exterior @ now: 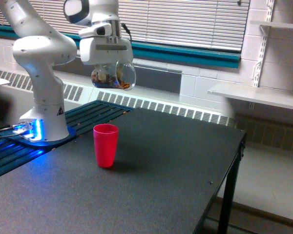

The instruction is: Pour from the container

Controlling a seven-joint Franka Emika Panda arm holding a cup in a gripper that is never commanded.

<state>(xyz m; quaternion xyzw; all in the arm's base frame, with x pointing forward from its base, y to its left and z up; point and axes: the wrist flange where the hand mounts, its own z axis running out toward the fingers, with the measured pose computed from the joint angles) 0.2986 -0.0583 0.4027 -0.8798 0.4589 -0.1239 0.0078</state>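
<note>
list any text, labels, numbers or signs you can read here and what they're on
No words or numbers can be read anywhere.
Arm base: a small black and white warning triangle sticker; its symbol is too small to make out.
Red cup: no markings.
Clear cup in the claw: no label visible.

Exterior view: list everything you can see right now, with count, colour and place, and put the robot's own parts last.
Clear cup: 1, see-through with brown bits inside, held in the air above the table, tipped on its side.
Red cup: 1, red, upright on the table, below the clear cup.
Table: 1, dark grey top, black leg at the exterior view's right.
Shelves: white, on the wall at the exterior view's right.
Window blinds: pale, behind the arm.
Radiator grille: white, along the wall.
Arm base: 1, white, blue glow at its foot.
Gripper: 1, white, shut on the clear cup.
</note>
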